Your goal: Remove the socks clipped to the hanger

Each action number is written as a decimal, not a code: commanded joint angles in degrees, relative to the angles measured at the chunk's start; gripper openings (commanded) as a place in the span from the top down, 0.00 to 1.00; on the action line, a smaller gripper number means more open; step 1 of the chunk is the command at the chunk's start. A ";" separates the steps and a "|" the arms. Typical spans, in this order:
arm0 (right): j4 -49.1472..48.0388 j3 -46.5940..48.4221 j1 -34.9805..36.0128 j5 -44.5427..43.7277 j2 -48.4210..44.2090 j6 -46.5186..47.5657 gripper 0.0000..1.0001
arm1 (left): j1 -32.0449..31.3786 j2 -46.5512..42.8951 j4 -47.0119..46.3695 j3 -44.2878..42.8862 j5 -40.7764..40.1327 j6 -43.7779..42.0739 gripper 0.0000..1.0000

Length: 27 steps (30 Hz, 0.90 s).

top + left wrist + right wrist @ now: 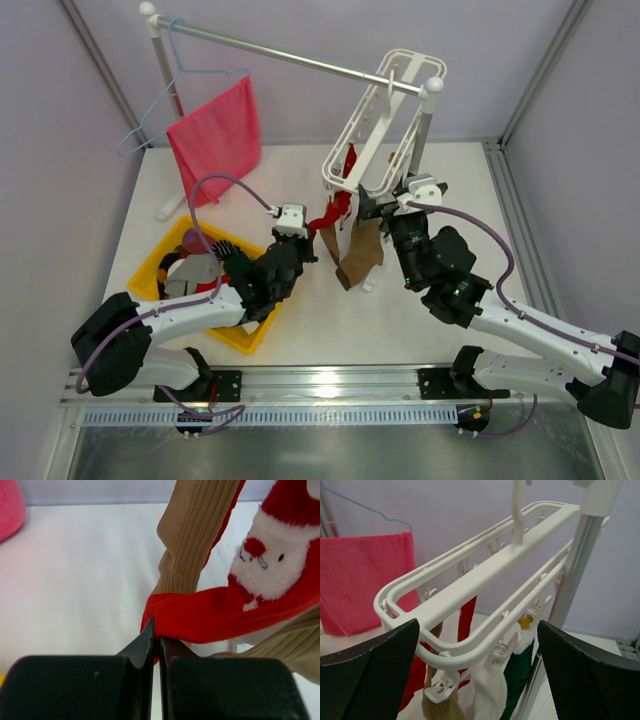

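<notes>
White bench [320,310], pale lilac walls, metal rail [290,55] across the back on 2 white posts.

L arm [255,280] reaches fwd & right from its base, wrist near bench centre, pointing at the hanging socks. L jaws fully closed, tips pinching the lower edge of the red sock [200,615]. That's the one w/ a white Santa face. R arm [440,260] bends up & inward, wrist just below the hanger [375,120]. R jaws wide apart, holding nothing. In the wrist view they sit either side of the frame's near end, apart from it.

Counts: 2 arms, 1 hanger, 1 rail. Hanger is a white frame w/ crossbars, hooked on the rail's right end by the right post, tilted down toward the arms. Socks all clipped under it: at least 1 red, 1 tan sock [360,255] (ribbed) and 1 green sock [517,665] w/ white beside it. They overlap, so exact no. can't tell. Several white clips [440,690] along the frame's bars.

Around: 1 pink-red cloth [215,135] on 1 light-blue wire hanger [150,120] at the rail's left end, well apart from the frame. 1 yellow basket [150,265] at bench left w/ dark items in it, L arm passing over its near corner. Tan sock hangs just behind the red one in the L wrist view, touching it. Right post stands close beside the frame.
</notes>
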<state>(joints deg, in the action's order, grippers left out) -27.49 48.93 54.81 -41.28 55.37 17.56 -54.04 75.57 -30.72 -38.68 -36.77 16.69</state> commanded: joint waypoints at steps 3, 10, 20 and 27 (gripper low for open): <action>-3.54 3.89 5.48 -2.23 1.23 5.29 0.01 | -0.19 -2.36 0.31 1.50 -0.93 1.42 1.00; -5.56 5.21 10.76 -1.97 2.46 6.96 0.02 | -0.19 -1.92 0.84 0.62 -0.49 1.24 0.99; -3.28 8.20 11.46 -0.47 9.75 0.46 0.03 | -0.27 -5.43 3.12 0.53 -2.34 2.03 1.00; -1.35 8.38 11.81 1.64 11.95 -6.66 0.06 | -0.28 -8.86 3.74 2.02 -2.34 2.65 1.00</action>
<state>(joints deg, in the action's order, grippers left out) -28.08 54.57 66.13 -39.83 67.35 14.90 -54.04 68.36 -26.24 -37.28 -37.89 18.11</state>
